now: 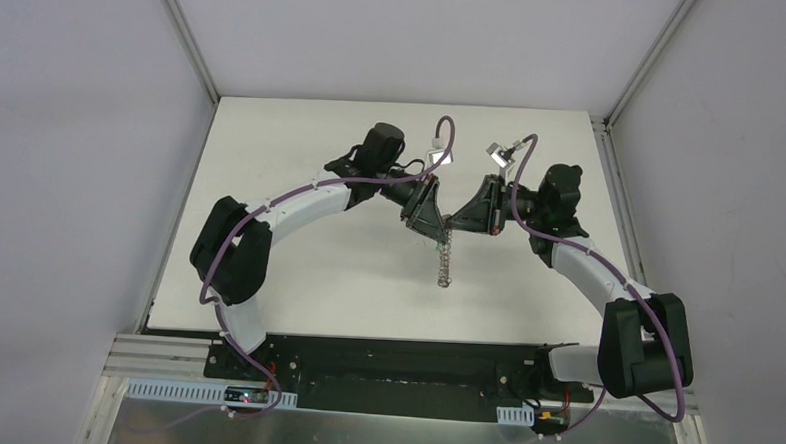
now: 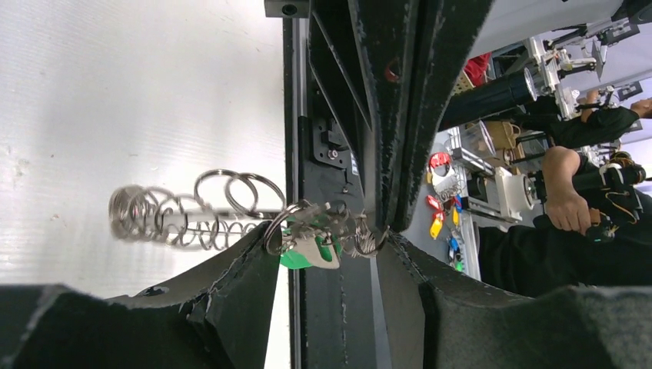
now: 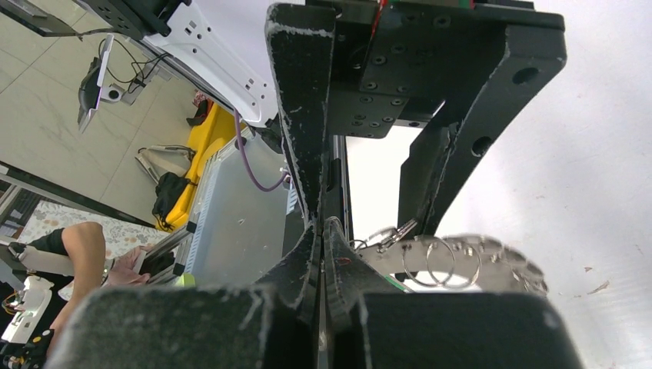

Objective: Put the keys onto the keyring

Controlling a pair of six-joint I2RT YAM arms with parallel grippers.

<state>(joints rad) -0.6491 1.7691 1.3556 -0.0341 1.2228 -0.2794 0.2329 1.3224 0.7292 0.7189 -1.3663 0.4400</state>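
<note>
Top view, hands: the left hand and right hand meet tip to tip over the middle of the tabletop.
Top view, keyring: the keyring trails from their meeting point as a string of loops.
Left wrist view, left hand: its fingers are spread and grasp nothing, and the right hand's tips sit between them.
Left wrist view, key: the key, with its green head, hangs among the wire loops just beside the right hand's tips. I cannot tell whether it is threaded on.
Right wrist view, right hand: it is clenched on the keyring's end, and the remaining loops are blurred.
Risk, drop: one pinch carries everything. The blur suggests swinging, which could work the ring loose.
Risk, key: if it is only resting in the loops, it may slide off.
Risk, snag: the left finger's edge lies against a loop and could drag it when pulling away.
</note>
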